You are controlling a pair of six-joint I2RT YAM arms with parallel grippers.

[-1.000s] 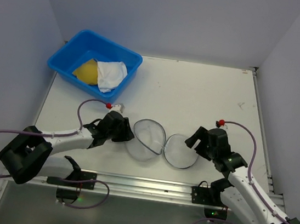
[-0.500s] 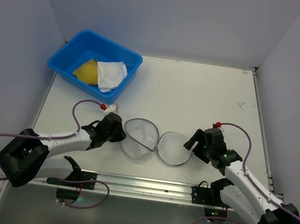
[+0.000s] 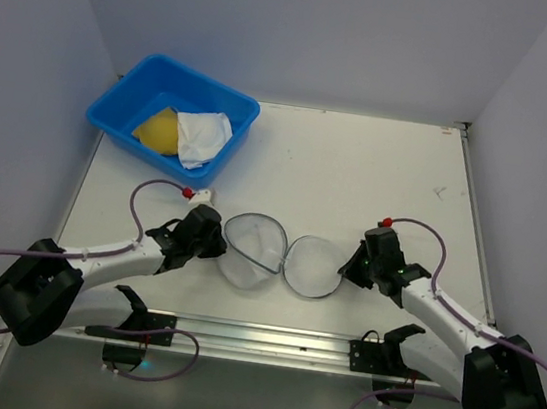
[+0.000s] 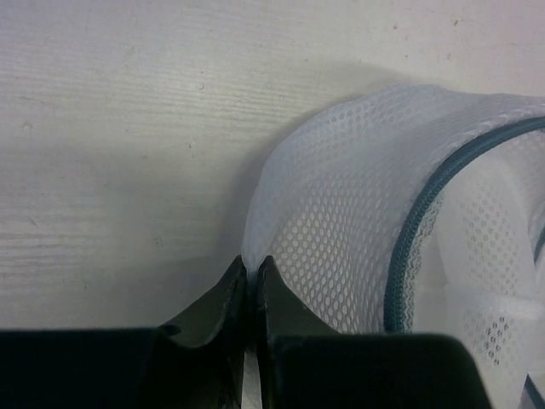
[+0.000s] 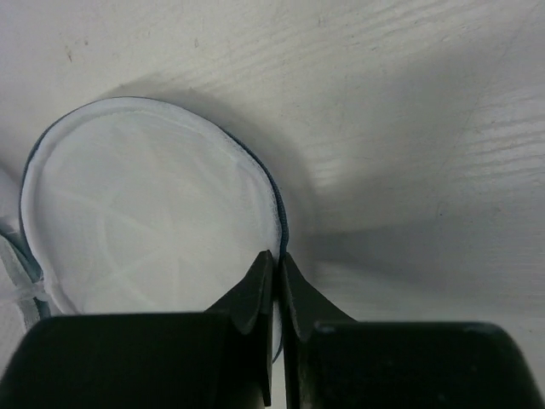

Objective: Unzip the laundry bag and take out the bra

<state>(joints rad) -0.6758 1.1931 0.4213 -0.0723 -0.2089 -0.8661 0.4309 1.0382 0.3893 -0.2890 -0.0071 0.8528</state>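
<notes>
The laundry bag (image 3: 252, 254) lies open near the table's front, two white mesh domes with dark rims side by side. My left gripper (image 3: 223, 248) is at the left dome's outer wall and is shut on a pinch of its mesh (image 4: 341, 221), as the left wrist view (image 4: 251, 266) shows. My right gripper (image 3: 345, 271) is at the right dome (image 5: 145, 213) and is shut on its thin dark rim (image 5: 278, 260). Both domes look empty. The mustard-yellow bra (image 3: 157, 131) lies in the blue tub at the back left, far from both grippers.
The blue tub (image 3: 129, 80) stands at the table's back left corner, with a white cloth (image 3: 205, 135) partly over the bra. Grey walls close in the left, right and back. A metal rail (image 3: 256, 335) runs along the near edge between the arm bases.
My right gripper has moved in to the right dome and shut on its rim. The left gripper has shut on the mesh, and the bag has shifted slightly left.
</notes>
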